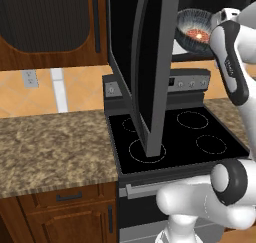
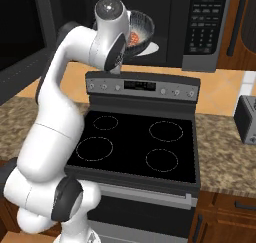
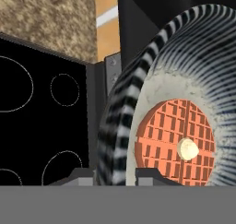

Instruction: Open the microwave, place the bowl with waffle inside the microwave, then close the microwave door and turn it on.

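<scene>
The bowl (image 3: 138, 103) is showing black-and-white zebra-like stripes on its wall in the right half of the hand view, with a pale speckled grey inside. The waffle (image 3: 173, 138) in it is glowing orange-red with a gridded face and a cream dab at its centre. The stove (image 2: 135, 147) is lying glossy black with thin white rings in the middle of the right base view. The microwave door (image 1: 145, 62) is standing black with a dark grey frame at upper centre of the left base view. The counter (image 1: 50, 147) is looking mottled brown and tan at left, above reddish-brown wood.
</scene>
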Tool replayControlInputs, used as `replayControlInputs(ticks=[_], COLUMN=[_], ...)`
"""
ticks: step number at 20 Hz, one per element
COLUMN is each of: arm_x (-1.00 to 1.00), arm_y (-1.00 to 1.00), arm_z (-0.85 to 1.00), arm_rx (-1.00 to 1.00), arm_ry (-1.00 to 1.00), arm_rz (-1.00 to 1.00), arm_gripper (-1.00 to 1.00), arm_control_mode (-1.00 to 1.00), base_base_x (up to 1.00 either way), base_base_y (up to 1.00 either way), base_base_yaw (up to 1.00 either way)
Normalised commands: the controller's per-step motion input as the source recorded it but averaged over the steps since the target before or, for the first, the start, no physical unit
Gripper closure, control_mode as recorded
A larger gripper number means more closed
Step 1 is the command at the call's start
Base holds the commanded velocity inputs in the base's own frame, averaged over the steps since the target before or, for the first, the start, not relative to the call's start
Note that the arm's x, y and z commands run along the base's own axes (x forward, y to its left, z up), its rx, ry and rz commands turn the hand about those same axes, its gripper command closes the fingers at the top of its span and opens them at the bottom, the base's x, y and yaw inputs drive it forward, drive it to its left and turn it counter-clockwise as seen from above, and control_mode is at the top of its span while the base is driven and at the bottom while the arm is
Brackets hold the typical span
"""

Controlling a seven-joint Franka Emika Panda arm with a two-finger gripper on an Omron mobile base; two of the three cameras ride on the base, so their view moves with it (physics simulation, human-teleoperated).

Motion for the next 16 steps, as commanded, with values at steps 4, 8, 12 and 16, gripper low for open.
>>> replayControlInputs(ticks=[4, 8, 12, 16], arm_x=[0.56, 0.63, 0.65, 0.53], arm_y=[0.02, 0.23, 0.30, 0.03], arm_z=[0.00, 0.00, -0.08, -0.08], arm_rx=[0.13, 0.00, -0.05, 0.00], arm_ry=[0.00, 0.01, 0.01, 0.01], arm_rz=[0.05, 0.06, 0.01, 0.00], arm_gripper=[1.00, 1.00, 1.00, 1.00], arm_control_mode=[-1.00, -1.00, -1.00, -1.00], base_base_x=[0.00, 0.00, 0.00, 0.00], base_base_y=[0.00, 0.00, 0.00, 0.00], base_base_yaw=[0.00, 0.00, 0.00, 0.00])
